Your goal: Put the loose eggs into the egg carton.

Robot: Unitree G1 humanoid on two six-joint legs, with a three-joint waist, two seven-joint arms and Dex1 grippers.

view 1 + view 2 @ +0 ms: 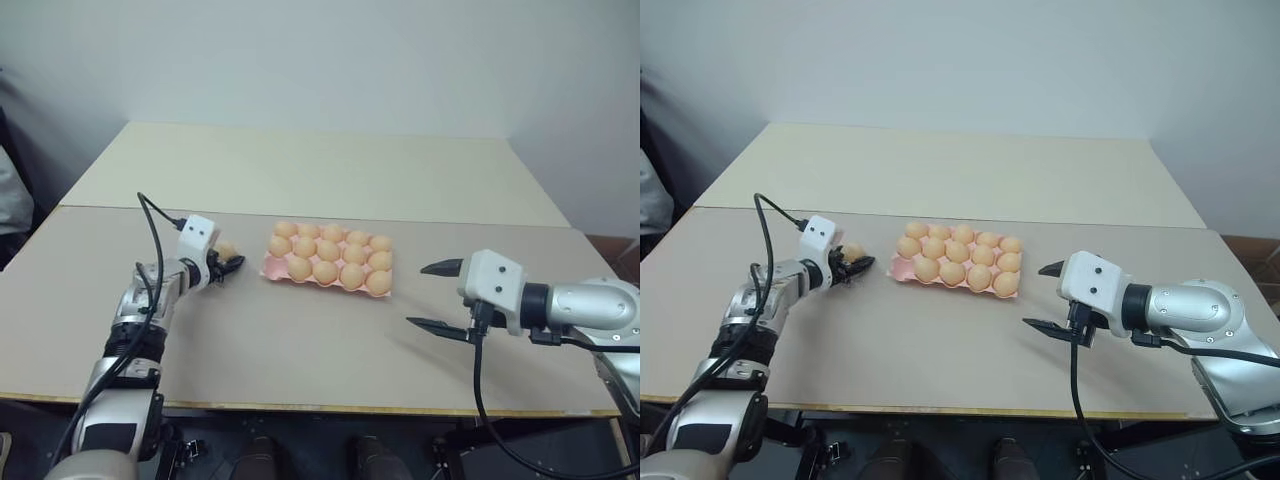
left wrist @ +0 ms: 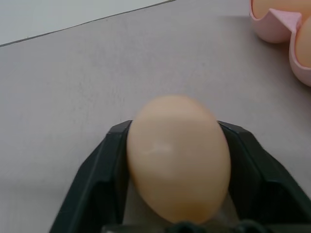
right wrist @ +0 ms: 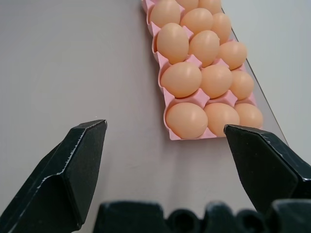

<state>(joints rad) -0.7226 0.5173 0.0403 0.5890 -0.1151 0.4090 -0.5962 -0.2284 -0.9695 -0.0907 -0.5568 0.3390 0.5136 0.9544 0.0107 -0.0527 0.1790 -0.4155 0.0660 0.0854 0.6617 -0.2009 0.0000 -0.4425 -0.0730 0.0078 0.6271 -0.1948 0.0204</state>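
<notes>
The eggs (image 3: 181, 79) are pale orange-tan, plain and unmarked, sitting in a pink egg carton (image 3: 167, 104). The table (image 1: 300, 340) is matt beige (two boards), the gripper fingers (image 3: 73, 170) black.

A wide desk (image 1: 300, 340) with a pale grey-beige top fills the near half of the scene, its front edge showing a thin light wooden strip. Behind it, touching along a straight seam, stands a second desk (image 1: 320, 170) with a lighter cream top. A plain whitish wall (image 1: 330, 60) rises behind both. At the far left edge a dark shape with a patch of white (image 1: 12, 195) sits beside the desks; what it is cannot be told
</notes>
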